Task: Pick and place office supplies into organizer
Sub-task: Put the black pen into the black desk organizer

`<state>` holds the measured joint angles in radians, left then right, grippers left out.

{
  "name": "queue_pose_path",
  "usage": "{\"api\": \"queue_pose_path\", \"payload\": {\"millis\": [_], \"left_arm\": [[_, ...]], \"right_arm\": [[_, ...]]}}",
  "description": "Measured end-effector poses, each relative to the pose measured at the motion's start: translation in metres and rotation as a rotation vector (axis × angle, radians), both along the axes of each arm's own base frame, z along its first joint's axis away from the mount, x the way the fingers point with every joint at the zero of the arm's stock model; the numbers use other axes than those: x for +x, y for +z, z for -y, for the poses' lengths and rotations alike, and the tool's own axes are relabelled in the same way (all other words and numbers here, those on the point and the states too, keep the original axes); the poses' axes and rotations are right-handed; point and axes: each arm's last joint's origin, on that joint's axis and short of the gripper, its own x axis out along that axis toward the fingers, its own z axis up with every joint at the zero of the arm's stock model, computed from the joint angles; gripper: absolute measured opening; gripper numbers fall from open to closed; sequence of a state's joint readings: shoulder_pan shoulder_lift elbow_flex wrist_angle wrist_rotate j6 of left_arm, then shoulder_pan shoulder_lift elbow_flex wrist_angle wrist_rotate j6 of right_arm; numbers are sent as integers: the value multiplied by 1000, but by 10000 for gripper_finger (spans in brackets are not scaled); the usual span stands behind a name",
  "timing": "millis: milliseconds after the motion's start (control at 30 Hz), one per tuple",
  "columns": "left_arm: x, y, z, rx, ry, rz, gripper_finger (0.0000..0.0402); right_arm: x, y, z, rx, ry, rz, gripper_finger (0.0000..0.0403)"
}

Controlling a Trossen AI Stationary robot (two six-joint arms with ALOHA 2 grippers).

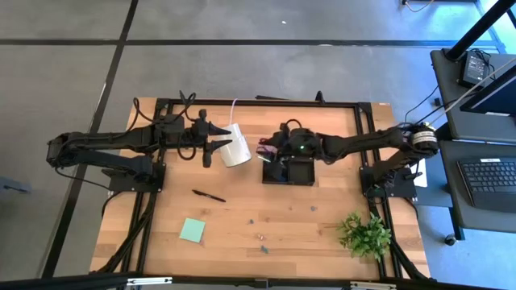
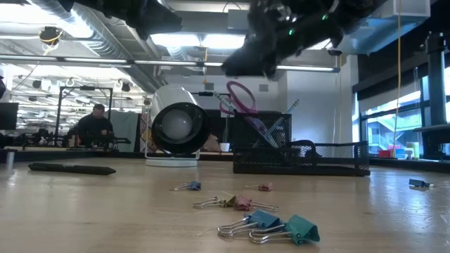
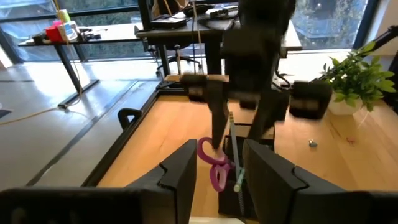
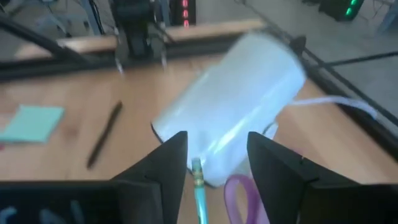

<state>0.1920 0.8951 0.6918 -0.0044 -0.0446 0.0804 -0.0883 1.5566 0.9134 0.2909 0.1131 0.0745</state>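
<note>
The black mesh organizer (image 1: 300, 171) (image 2: 302, 156) stands mid-table. Purple-handled scissors (image 2: 242, 98) (image 3: 213, 167) and a teal pen (image 4: 199, 183) stand in its taller compartment, tops leaning out over the rim. My right gripper (image 4: 217, 158) (image 1: 272, 150) hangs open just above them, with the pen's top between its fingers and clear of them. My left gripper (image 3: 217, 177) (image 1: 216, 138) waits open in the air beside the white cylinder (image 1: 235, 145). A dark pen (image 1: 208, 195), a mint sticky pad (image 1: 192, 230) and small clips (image 2: 271, 223) lie on the table.
The white cylinder (image 2: 176, 130) sits tilted on its own base between the two grippers, close to the organizer's left end. A leafy plant (image 1: 364, 234) stands at the near right corner. More clips (image 1: 263, 238) are scattered over the near middle of the wooden table.
</note>
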Motion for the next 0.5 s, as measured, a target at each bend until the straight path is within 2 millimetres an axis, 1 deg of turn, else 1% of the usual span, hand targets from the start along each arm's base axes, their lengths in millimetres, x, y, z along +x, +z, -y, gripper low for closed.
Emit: {"api": "queue_pose_path", "payload": {"millis": [133, 200, 267, 367, 433, 500], "left_arm": [[0, -1, 2, 50, -62, -17, 125], [0, -3, 6, 65, -112, -59, 125], [-2, -6, 11, 58, -144, -153, 125], [-7, -12, 20, 57, -132, -336, 125], [-11, -14, 27, 70, -131, -449, 125], [-13, -12, 35, 78, -167, -520, 125]], "right_arm": [[-18, 29, -2, 21, -9, 48, 171], [-29, 41, -3, 47, -18, 62, 171], [-40, 51, -4, 67, -25, 59, 171], [-55, 62, -5, 69, -26, 52, 171], [-62, 66, -5, 70, -27, 45, 171], [-66, 69, -5, 70, -30, 50, 171]]}}
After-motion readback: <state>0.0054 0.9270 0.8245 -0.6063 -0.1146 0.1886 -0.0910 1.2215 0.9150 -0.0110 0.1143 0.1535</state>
